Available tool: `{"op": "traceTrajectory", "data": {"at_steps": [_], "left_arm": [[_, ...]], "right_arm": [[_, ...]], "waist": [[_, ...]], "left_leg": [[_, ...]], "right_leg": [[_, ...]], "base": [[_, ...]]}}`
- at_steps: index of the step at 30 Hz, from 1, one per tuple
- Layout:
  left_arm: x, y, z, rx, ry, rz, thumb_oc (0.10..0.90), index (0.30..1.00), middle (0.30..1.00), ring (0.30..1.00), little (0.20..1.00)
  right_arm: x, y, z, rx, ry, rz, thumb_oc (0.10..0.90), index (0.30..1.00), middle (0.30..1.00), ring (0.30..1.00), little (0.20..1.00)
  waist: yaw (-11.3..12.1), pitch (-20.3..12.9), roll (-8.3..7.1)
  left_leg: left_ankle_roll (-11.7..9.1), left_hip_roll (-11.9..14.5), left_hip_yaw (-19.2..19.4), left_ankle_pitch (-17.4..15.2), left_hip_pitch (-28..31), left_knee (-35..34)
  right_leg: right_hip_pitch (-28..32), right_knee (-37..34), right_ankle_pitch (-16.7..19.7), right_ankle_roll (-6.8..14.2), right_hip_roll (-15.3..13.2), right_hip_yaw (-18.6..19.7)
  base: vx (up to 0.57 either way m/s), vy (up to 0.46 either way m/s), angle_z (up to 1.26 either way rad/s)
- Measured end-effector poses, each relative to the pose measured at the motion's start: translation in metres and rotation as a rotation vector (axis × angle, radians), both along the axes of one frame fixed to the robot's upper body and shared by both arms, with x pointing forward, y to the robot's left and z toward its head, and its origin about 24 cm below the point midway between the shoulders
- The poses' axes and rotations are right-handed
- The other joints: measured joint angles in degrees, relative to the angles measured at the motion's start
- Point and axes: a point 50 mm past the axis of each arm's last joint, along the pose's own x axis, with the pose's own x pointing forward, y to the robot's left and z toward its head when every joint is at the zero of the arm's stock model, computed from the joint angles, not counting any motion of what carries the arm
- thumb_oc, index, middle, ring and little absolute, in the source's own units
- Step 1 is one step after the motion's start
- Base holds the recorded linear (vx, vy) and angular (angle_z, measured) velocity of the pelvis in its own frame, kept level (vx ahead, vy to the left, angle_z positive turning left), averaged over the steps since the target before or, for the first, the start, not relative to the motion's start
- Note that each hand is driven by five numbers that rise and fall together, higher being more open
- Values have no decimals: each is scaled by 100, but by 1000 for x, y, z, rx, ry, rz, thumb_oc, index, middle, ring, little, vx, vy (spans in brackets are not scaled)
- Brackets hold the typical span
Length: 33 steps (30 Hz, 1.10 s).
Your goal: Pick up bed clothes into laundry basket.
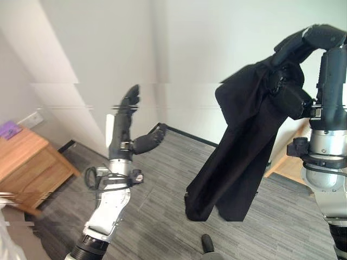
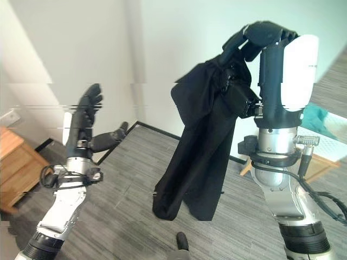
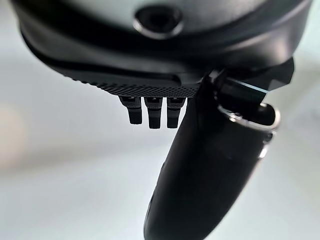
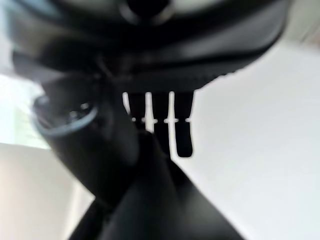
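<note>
A black garment (image 1: 238,146), long like trousers, hangs in the air above the grey floor. My right hand (image 1: 312,40) is raised high at the right, its fingers curled over the garment's top edge. Dark cloth (image 4: 150,200) bunches against that hand's thumb in the right wrist view. At the left, well apart from the garment, my left hand (image 1: 126,116) is held upright, fingers straight and thumb out, with nothing in it. Its thumb (image 3: 210,165) and straight fingers (image 3: 152,112) stand bare in the left wrist view.
A wooden bedside cabinet (image 1: 27,162) stands at the far left with a purple item (image 1: 8,129) on top. At the right is light wooden furniture (image 1: 287,162) with a teal cloth (image 2: 320,122) on a white surface. White walls rise behind.
</note>
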Motion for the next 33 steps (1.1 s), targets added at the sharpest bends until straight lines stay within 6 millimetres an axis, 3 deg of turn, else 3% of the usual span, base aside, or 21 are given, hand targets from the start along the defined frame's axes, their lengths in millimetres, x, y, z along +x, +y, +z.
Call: {"op": "traceTrajectory", "data": {"at_steps": [3,5,6,7,8,9,10,11,12,14,16,17,19,21,23,25,27,28,29,31,33], "left_arm": [[7,-10,15,31,-64,-31,800,900,900,900,900],[12,-13,20,53,-83,-34,800,900,900,900,900],[16,-12,20,79,-82,-26,800,900,900,900,900],[16,-7,24,115,-96,-13,800,900,900,900,900],[17,-7,23,123,-94,-3,800,900,900,900,900],[19,-13,25,133,-90,-22,800,900,900,900,900],[19,-17,24,144,-82,-38,800,900,900,900,900],[18,-16,25,174,-90,-44,800,900,900,900,900],[18,-13,25,183,-91,-34,800,900,900,900,900],[18,5,26,203,-87,25,800,900,900,900,900],[15,12,34,213,-115,47,800,900,900,900,900],[9,20,44,213,-159,68,800,900,900,900,900],[4,27,32,196,-104,96,800,900,900,900,900],[-4,40,18,199,-46,141,800,900,900,900,900],[-3,44,15,196,-32,161,800,900,900,900,900],[-3,51,7,169,5,191,800,900,900,900,900],[-9,54,0,154,34,199,800,900,900,900,900],[-12,49,-7,145,58,180,800,900,900,900,900],[-12,38,-11,121,68,149,800,900,900,900,900],[-12,28,-16,109,87,110,800,900,900,900,900],[-13,22,-18,100,96,92,800,900,900,900,900]], "right_arm": [[0,1,-1,-2,-8,-23,400,300,300,300,300],[4,1,-9,45,15,-42,400,300,300,300,300],[6,1,-11,49,25,-54,400,300,300,300,300],[8,5,-10,58,20,-39,400,300,300,300,300],[13,12,1,43,-21,-11,400,300,300,300,300],[13,11,5,38,-35,-16,400,300,300,300,300],[14,10,4,36,-26,-24,400,300,300,300,300],[16,14,-1,36,2,-7,400,300,300,300,300],[16,18,-3,21,15,15,400,300,300,300,300],[17,30,-9,18,32,82,400,300,300,300,300],[18,34,-3,23,8,100,400,300,300,300,300],[23,38,9,38,-15,127,400,300,300,300,300],[27,44,-1,62,42,153,400,300,300,300,300],[30,51,-19,42,138,182,400,300,300,300,300],[30,50,-28,48,177,179,400,300,300,300,300],[35,51,-42,54,251,165,400,300,300,300,300],[40,48,-50,53,308,139,400,300,300,300,300],[46,39,-57,73,344,87,400,300,300,300,300],[51,29,-65,122,385,30,400,300,300,300,300],[52,22,-81,127,461,-24,400,300,300,300,300],[49,16,-95,115,530,-50,400,300,300,300,300]], "waist": [[-79,-23,36],[-64,37,46],[-65,101,12],[83,172,-165],[352,407,451],[298,576,834],[215,637,979],[398,672,825],[565,652,675],[773,731,376],[810,673,231],[954,707,473],[1072,697,516],[1440,569,334],[1470,532,270],[1567,529,143],[1743,513,190],[1701,458,307],[1678,534,395],[1671,585,500],[1575,619,615]], "left_leg": [[-18,-9,441,-74,-231,144],[-44,78,829,-192,-323,391],[14,-5,993,-407,-330,601],[275,-172,1271,-543,-303,665],[687,92,1341,-539,-356,419],[489,388,1416,-457,-443,455],[291,481,1400,-334,-387,451],[189,534,1737,-334,-134,454],[181,517,1897,-330,-19,515],[-94,884,2149,-663,-393,1851],[105,475,2085,-644,-723,1210],[395,398,2286,355,-732,73],[256,552,2743,259,-508,256],[242,656,3026,244,-307,596],[163,811,2995,193,-354,910],[123,1277,2992,164,-748,2465],[-352,1881,2938,-79,-1163,3554],[-897,2079,2734,-29,-1594,3445],[-949,2004,2153,35,-2202,3231],[-649,1749,1846,272,-2474,2176],[-352,1647,1973,1236,-2469,1725]], "right_leg": [[-432,-26,596,52,85,-124],[-661,-8,974,-307,293,-671],[-677,-24,891,-328,398,-965],[-772,-73,139,-494,280,-1405],[-891,120,-1002,63,297,-2812],[-984,1035,-1088,-289,188,-3289],[-944,1873,-1036,-441,10,-3390],[-595,3353,-1407,-732,-339,-3711],[-255,3019,-1598,-800,-217,-3644],[234,1986,-1376,-1661,180,-3925],[212,1333,-1115,-1428,277,-3664],[67,1148,-1126,-1394,571,-3866],[326,1561,-1656,-1061,362,-4579],[737,1200,-1452,-1010,367,-4446],[1006,686,-1208,-964,526,-4445],[1180,319,-1148,-1114,655,-4276],[1404,65,-1096,-1147,699,-3932],[1451,-21,-1120,-1156,788,-3793],[1445,-22,-1132,-1168,763,-3636],[1502,-22,-1147,-1040,768,-3470],[1745,-22,-1224,-841,843,-3404]], "base": [[-250,137,-93],[-193,111,-88],[-209,177,-112],[-169,189,-196],[-145,171,-177],[-159,155,-126],[-126,117,-60],[-70,54,-89],[-18,23,-113],[-78,-17,-109],[-107,-97,-110],[-94,-160,-146],[-103,-228,-143],[-71,-192,-114],[-9,-285,-22],[21,-255,-40],[-9,-124,-73],[9,16,-77],[7,42,-63],[23,43,-65],[203,95,-36]]}}
